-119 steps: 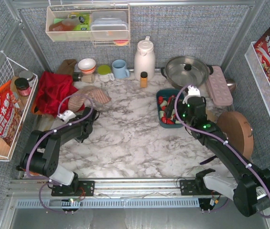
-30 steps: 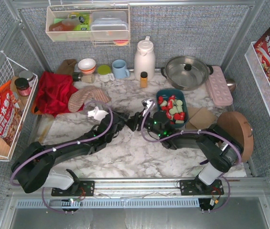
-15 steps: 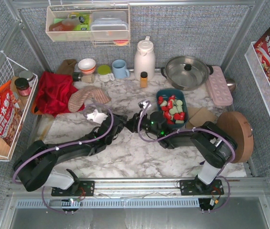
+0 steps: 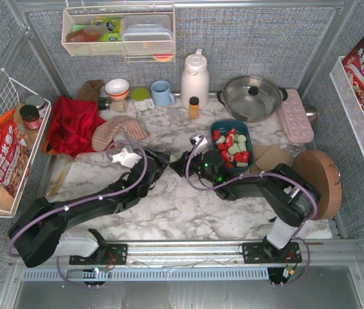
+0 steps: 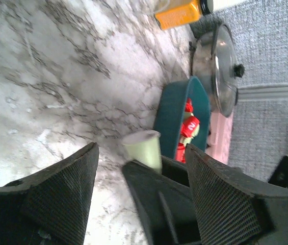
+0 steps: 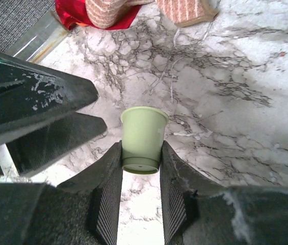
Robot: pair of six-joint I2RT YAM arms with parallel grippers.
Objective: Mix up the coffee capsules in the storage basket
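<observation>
A pale green coffee capsule is clamped between the fingers of my right gripper, well above the marble top. My left gripper faces it with its jaws spread wide on either side of that capsule, touching nothing. From above, the left gripper and the right gripper meet tip to tip, left of the storage basket. The teal basket holds several red and green capsules.
Behind the basket stand a lidded steel pot, an amber bottle and a white thermos. A pink tray and a round wooden board lie to the right. A red cloth and an oven mitt lie at the left.
My left gripper's jaws have spread apart and let go of the green capsule. The right gripper has shut on it. Both arms have moved toward each other.
</observation>
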